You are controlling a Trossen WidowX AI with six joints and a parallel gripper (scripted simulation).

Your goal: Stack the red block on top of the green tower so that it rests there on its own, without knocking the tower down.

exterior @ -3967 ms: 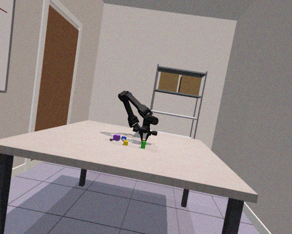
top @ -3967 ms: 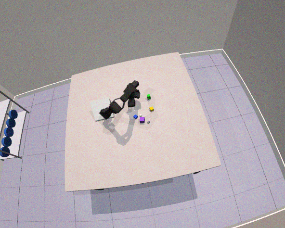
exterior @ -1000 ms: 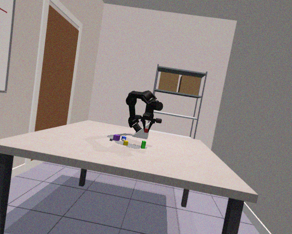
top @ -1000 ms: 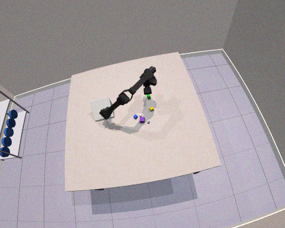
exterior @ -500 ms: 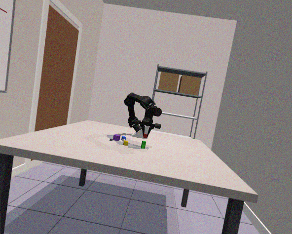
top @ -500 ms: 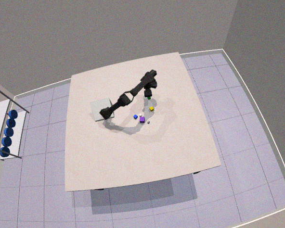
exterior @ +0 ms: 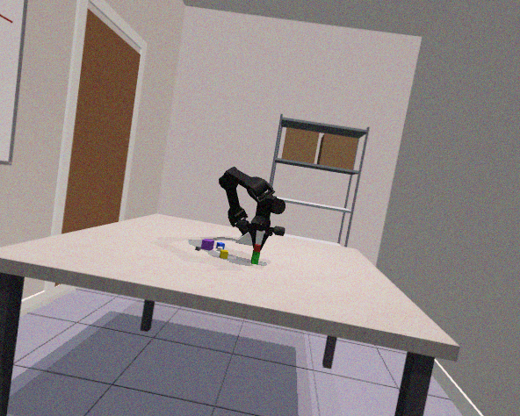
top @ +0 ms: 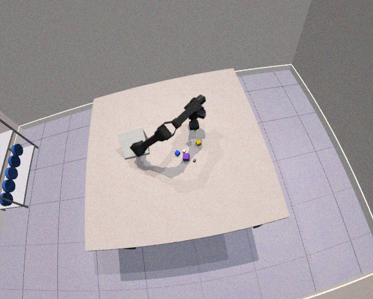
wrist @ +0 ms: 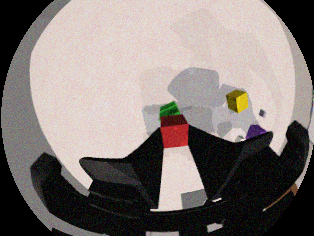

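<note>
Beige table (exterior: 322, 286) on lilac tiled floor (exterior: 170, 358), metal shelf rack (exterior: 363, 147) behind, gripper (exterior: 256, 246) pinching red block (exterior: 256, 247)

The block (exterior: 256, 247) sits directly above the tower (exterior: 254, 257), small cubes (exterior: 224, 254) beside.
</note>
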